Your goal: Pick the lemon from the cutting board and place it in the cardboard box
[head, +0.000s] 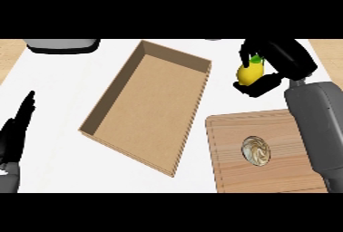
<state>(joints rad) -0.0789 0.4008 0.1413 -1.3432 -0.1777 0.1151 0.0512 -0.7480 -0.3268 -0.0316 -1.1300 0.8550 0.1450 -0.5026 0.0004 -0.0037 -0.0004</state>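
Observation:
A yellow lemon [250, 73] with a small green leaf is held above the white counter, to the right of the cardboard box's far right corner. My right hand [281, 61] is shut on the lemon, fingers and thumb curled round it. The open cardboard box [192, 111] lies slanted across the middle of the counter, with nothing inside. The wooden cutting board [231, 158] lies at the lower right, below the lemon, and my right forearm crosses over it. At the left edge, my left hand [17, 131] rests open with fingers up.
A round beige shell-like object [257, 150] lies on the cutting board. A grey and black appliance [61, 44] stands at the counter's far left. Wooden floor shows beyond both far corners of the counter.

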